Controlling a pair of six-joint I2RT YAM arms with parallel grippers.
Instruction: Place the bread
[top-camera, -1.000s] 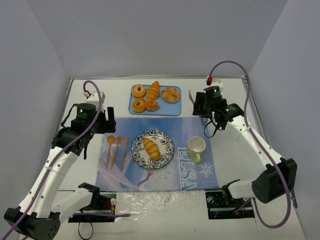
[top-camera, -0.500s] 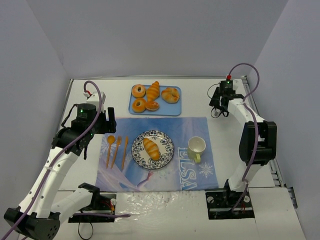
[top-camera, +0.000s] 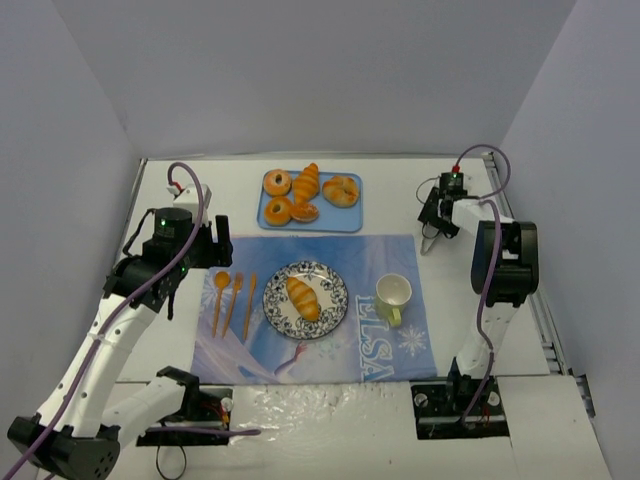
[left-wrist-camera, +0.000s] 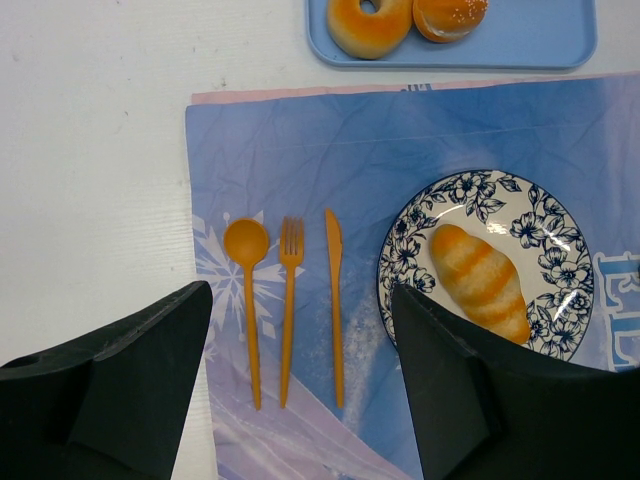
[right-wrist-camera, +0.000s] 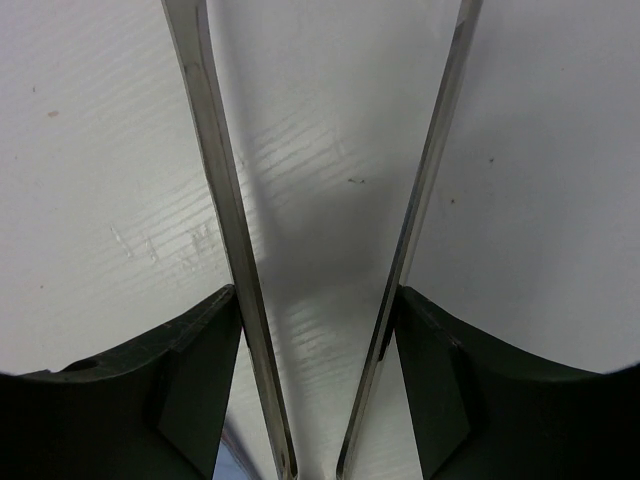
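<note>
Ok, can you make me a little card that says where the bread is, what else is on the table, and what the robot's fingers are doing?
bread: lying on the flowery plate
plate spot: middle of the blue placemat
cutlery: orange spoon, fork, knife, side by side left of the plate
cup: pale, right of the plate
tray: blue, behind the placemat, holding other pastries
left fingers: open, holding nothing, near the cutlery
right fingers: closed on metal tongs, over bare table
</note>
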